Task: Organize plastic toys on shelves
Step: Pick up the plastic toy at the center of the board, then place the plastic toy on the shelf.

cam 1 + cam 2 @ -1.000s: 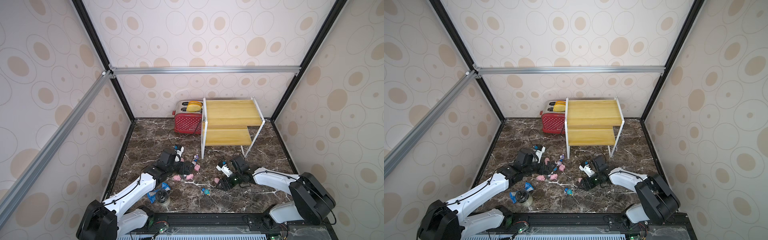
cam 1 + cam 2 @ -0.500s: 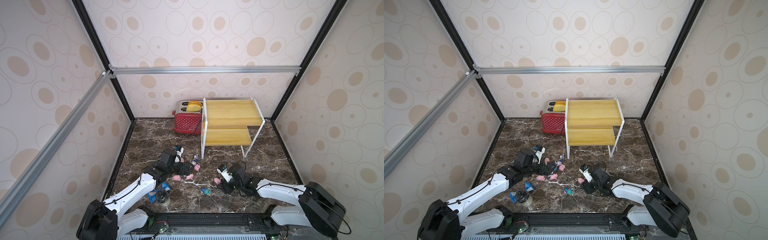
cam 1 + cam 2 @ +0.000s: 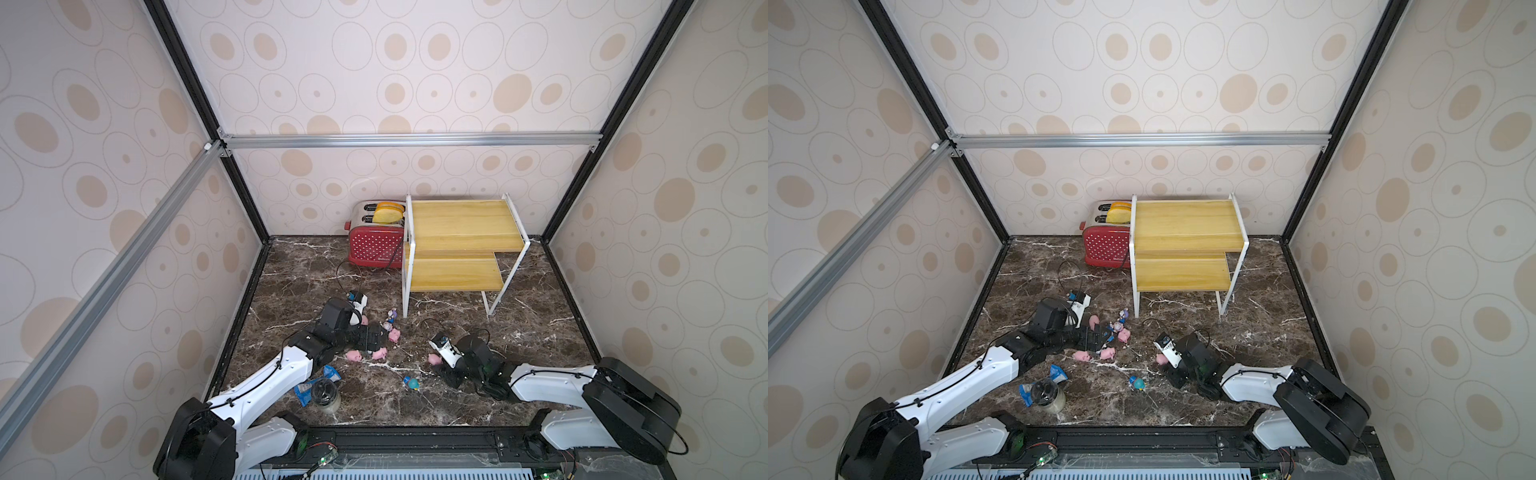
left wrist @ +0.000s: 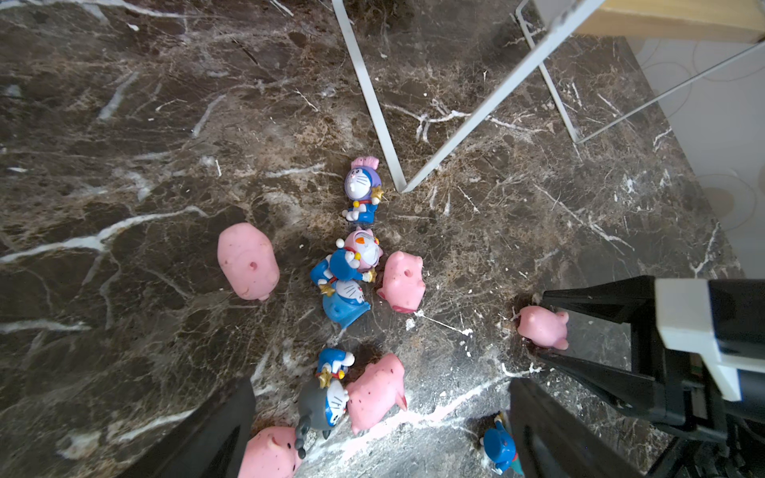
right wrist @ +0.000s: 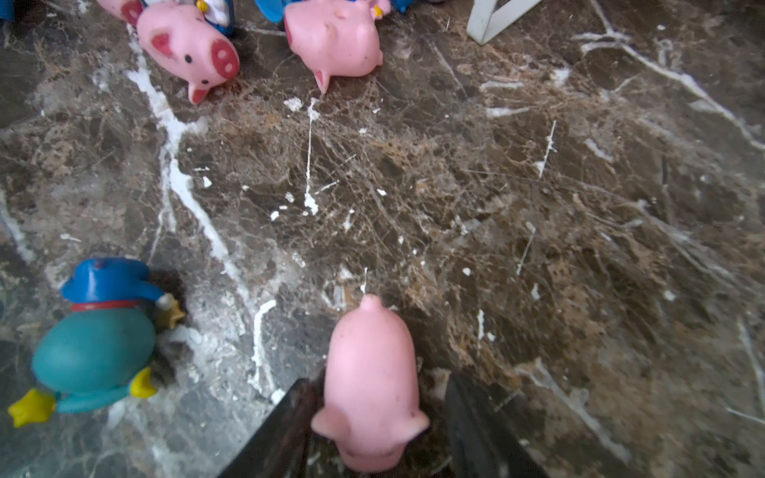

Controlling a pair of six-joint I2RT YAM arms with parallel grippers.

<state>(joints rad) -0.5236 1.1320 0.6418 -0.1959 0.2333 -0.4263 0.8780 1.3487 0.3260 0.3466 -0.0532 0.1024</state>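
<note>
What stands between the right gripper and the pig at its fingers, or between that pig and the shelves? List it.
Nothing visible. The right gripper straddles the pink pig, jaws open either side. Only bare marble floor lies between the pig and the shelves; the other toys sit off toward the left arm.

You have bright, even light in both top views, with soft shadows on the floor [image 3: 540,332] toward 6 o'clock. Your right wrist view shows the nearest pig [image 5: 370,372] slightly blurred.
</note>
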